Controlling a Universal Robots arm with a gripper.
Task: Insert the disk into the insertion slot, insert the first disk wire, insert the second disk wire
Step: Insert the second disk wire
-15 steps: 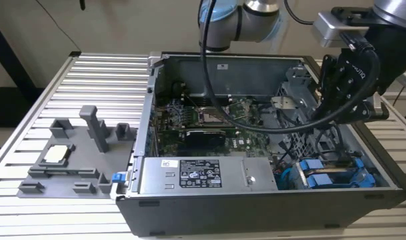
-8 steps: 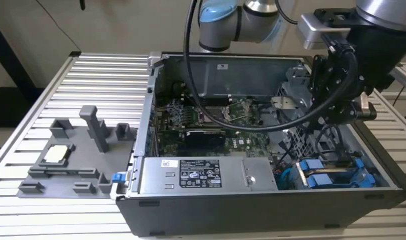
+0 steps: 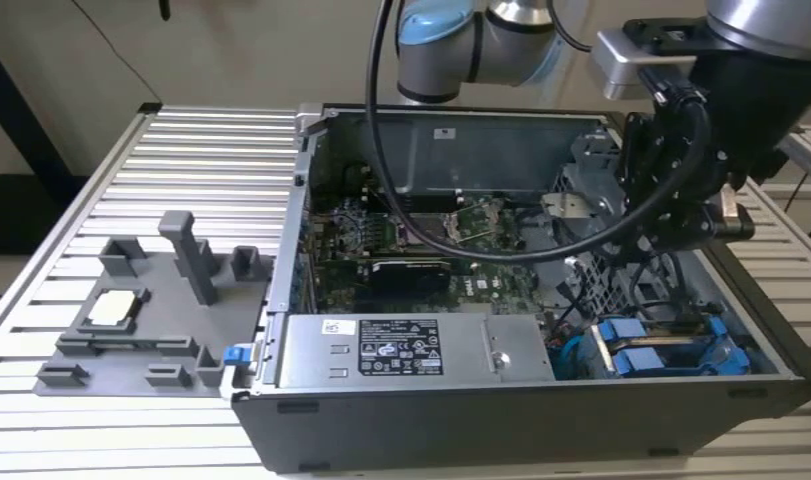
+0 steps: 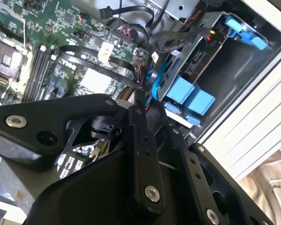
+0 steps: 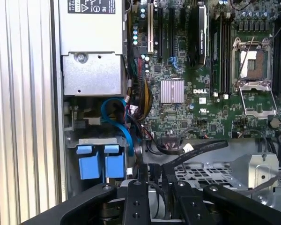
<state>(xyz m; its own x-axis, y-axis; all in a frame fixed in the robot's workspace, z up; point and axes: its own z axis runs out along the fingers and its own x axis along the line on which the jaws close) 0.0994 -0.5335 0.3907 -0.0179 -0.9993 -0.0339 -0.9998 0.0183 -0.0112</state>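
The pincer (image 5: 153,172), slightly open, whether it grips anything impossible to tell, hovers over the open dark computer case (image 3: 512,425) near the blue-framed silver disk (image 5: 100,161), seated in the grey sheet-metal insertion slot (image 5: 96,140); crowding black wires (image 5: 196,149) might snag it

Silver-grey arm (image 3: 492,50) with pale blue joint caps (image 3: 432,25), looped with thick black cables (image 3: 374,100). Matte black hand (image 5: 153,177) of hinged bars, studded with round silver screws (image 4: 152,193).

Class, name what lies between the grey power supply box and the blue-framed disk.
In the first wrist view, a looping blue cable and a bundle of coloured wires fill the stretch between the power supply box and the disk.
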